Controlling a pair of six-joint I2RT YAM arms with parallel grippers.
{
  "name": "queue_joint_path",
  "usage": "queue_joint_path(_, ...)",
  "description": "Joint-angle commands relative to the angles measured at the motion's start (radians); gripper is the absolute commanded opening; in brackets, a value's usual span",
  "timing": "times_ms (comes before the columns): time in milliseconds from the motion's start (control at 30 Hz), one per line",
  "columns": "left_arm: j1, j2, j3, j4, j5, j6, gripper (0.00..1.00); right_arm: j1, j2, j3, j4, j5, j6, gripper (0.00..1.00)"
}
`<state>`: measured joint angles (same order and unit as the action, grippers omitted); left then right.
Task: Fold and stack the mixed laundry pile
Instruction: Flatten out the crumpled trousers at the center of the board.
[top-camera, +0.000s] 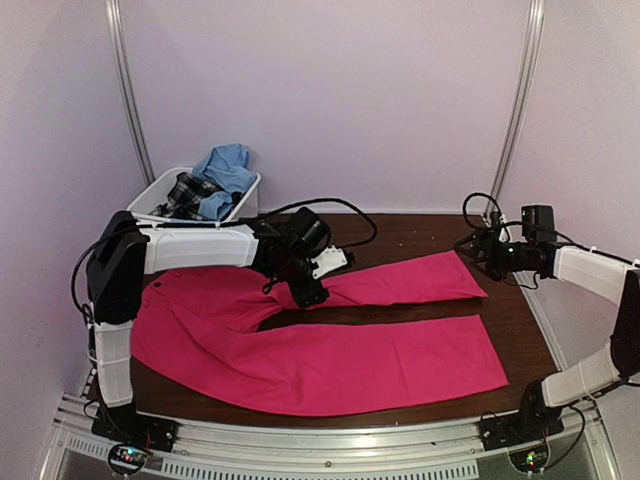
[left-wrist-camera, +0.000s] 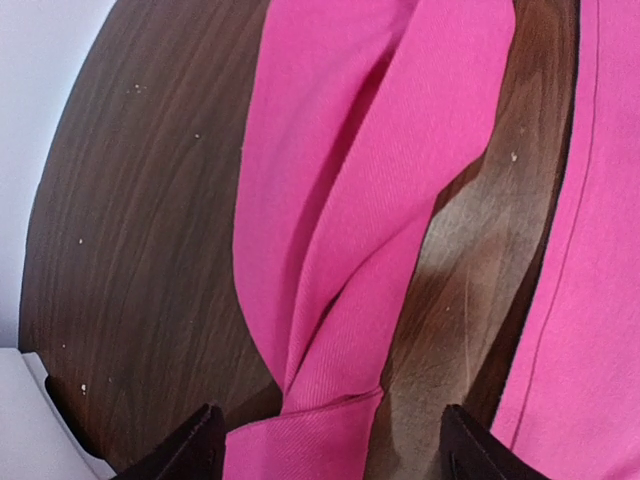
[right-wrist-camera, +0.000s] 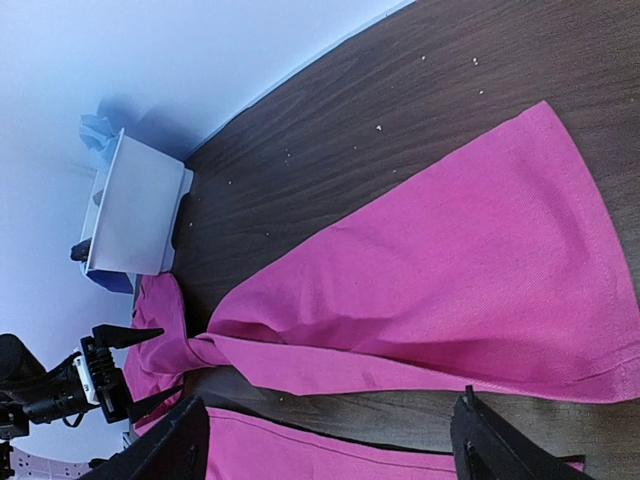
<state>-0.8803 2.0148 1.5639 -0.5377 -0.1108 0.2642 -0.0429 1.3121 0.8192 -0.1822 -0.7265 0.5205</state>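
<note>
Wooden bench (top-camera: 420, 235) holds spread pink trousers (top-camera: 330, 360); left hand (top-camera: 310, 295) and right hand (top-camera: 477, 250) open over them. Smoothing, seemingly; next untwist a leg.

Robotics lab test cell, plain white enclosure walls (top-camera: 330, 90), aluminium corner rails (top-camera: 130, 90), left arm (top-camera: 190, 247) and right arm (top-camera: 590, 270) bolted to a slotted aluminium frame (top-camera: 330, 440), dark wood worktop (top-camera: 420, 235), lit control boards (top-camera: 128, 458) at the bases.
</note>
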Motion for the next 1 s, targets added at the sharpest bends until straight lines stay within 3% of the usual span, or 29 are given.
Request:
queue_joint_path(0, 0.004, 0.055, 0.078, -0.056, -0.006, 0.162, 0.74, 0.017, 0.005, -0.032, 0.066, -0.036, -0.015, 0.83)
queue_joint_path(100, -0.006, 0.112, 0.113, -0.056, -0.026, 0.203, 0.70, 0.017, 0.000, -0.038, 0.071, -0.039, -0.018, 0.83)
queue_joint_path(400, -0.042, 0.227, 0.230, 0.004, -0.057, 0.271, 0.72, 0.017, -0.019, -0.045, 0.059, -0.021, -0.028, 0.84)
queue_joint_path(600, -0.096, 0.269, 0.317, 0.118, 0.025, 0.267, 0.78, 0.016, -0.028, -0.042, 0.067, -0.017, -0.016, 0.84)
queue_joint_path(800, -0.111, 0.407, 0.479, 0.127, 0.144, 0.250, 0.85, 0.011, -0.057, -0.030, 0.049, 0.003, -0.029, 0.86)
queue_joint_path(967, -0.129, 0.508, 0.576, 0.161, 0.164, 0.242, 0.90, 0.009, -0.076, -0.030, 0.038, 0.010, -0.034, 0.88)
